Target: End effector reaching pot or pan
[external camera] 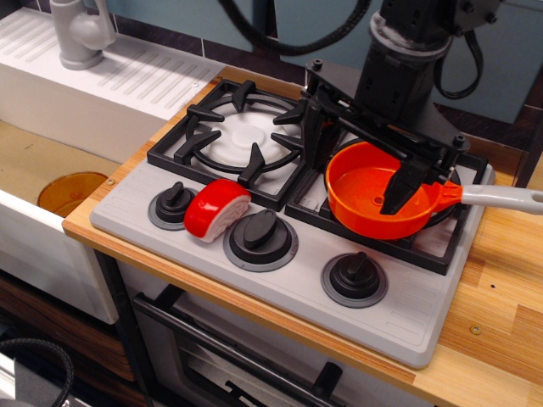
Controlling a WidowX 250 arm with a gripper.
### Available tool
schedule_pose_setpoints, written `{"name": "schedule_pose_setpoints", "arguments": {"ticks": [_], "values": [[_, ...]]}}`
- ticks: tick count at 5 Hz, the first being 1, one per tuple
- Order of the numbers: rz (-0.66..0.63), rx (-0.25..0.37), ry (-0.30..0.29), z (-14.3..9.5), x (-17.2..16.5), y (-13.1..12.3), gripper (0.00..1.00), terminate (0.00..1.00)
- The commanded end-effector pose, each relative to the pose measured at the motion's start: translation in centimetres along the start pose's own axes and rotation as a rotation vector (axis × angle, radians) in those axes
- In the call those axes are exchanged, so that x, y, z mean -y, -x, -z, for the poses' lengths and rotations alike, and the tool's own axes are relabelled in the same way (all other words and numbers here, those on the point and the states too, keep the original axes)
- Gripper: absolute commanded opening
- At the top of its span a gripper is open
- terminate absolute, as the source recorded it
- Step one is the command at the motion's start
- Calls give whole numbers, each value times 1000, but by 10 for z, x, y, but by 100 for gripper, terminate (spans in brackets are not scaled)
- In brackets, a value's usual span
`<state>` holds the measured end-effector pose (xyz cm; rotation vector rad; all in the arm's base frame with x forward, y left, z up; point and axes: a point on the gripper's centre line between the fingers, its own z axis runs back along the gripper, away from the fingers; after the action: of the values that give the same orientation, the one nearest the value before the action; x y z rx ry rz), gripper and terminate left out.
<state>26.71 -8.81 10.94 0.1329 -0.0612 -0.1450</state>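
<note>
Observation.image view, toy kitchen scene. One gripper (361, 165) descends from the upper right of the frame on a thick grey-black arm (399, 51). Its two pointed prongs are spread wide: one prong tip dips inside the bowl of the orange saucepan (361, 212), near the handle side, while the other stands outside the rim at the pan's upper left. The prongs thus appear to straddle the far rim without closing on it; whether metal touches plastic cannot be told.

The saucepan sits on the right-hand burner grate (424, 246) of the toy stove (280, 280), right of frame centre, directly beneath the gripper. Its light-grey handle (505, 197) runs almost horizontally toward the right edge of the frame, so the pan's long axis lies left to right, away from the arm. Only a short further drop appears to separate gripper and pan.

Count:
- One saucepan
- Two burner grates, the left one (242, 136) bare
- Three black knobs (259, 233)
- One red-and-white toy food slice (216, 208) by the knobs
- One amber dish (72, 191) in the sink at left
- One grey faucet (81, 34) at upper left
- One wooden counter (501, 288)
</note>
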Motion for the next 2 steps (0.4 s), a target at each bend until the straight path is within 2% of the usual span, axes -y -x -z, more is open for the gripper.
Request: {"name": "schedule_pose_setpoints", "arguments": {"ticks": [1, 2], "values": [[0, 0, 0, 0, 0, 0, 100, 0], [22, 50, 3, 7, -11, -32, 100, 0]]}}
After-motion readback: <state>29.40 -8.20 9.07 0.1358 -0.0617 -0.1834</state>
